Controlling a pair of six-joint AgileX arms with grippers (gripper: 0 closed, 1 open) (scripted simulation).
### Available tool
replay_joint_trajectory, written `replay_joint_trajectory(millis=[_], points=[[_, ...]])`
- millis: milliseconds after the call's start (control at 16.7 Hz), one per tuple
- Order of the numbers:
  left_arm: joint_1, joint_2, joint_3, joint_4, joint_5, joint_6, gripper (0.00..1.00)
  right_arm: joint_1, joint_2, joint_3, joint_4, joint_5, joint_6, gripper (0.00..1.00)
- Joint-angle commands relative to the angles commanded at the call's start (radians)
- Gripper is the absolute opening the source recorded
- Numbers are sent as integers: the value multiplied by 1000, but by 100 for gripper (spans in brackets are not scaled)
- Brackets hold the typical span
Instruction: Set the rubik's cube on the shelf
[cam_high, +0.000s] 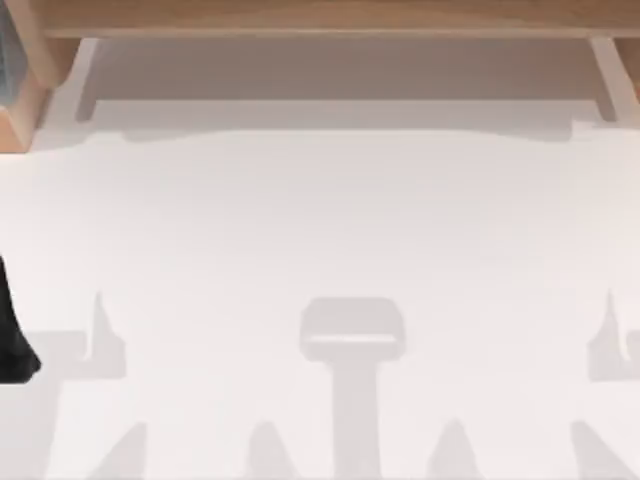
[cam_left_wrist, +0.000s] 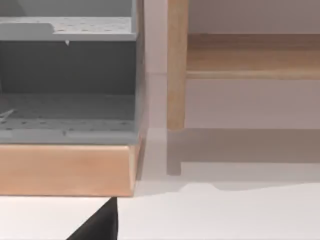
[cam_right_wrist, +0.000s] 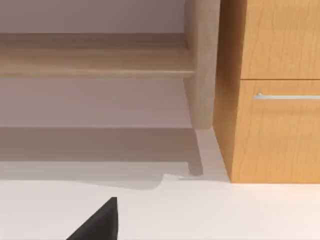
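left gripper (cam_high: 15, 345) sits at the table's (cam_high: 320, 230) left edge, fingers' state unclear; right wrist view adds a drawer handle (cam_right_wrist: 287, 96) beside the shelf (cam_right_wrist: 95, 55).

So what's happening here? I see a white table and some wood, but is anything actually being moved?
Nothing is being handled at this moment. The shelf, a long light-brown board on wooden supports, runs along the far edge of the white table. A dark piece of the left arm sits at the table's left edge. The left wrist view looks at a grey-lined wooden unit beside the shelf, and the right wrist view at a wooden cabinet with a metal handle. The shelf's board is bare where it can be seen.
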Motion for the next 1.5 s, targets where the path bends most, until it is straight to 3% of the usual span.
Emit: replay_joint_trajectory(millis=[240,480,1500], points=[[0,0,0,0,0,0,100,-11,30,18,20,-3,-27,100],[0,0,0,0,0,0,100,-65,217,122,134,-34,-179,100],[0,0,0,0,0,0,100,-384,1943,931,1023,-363,-1319,100]])
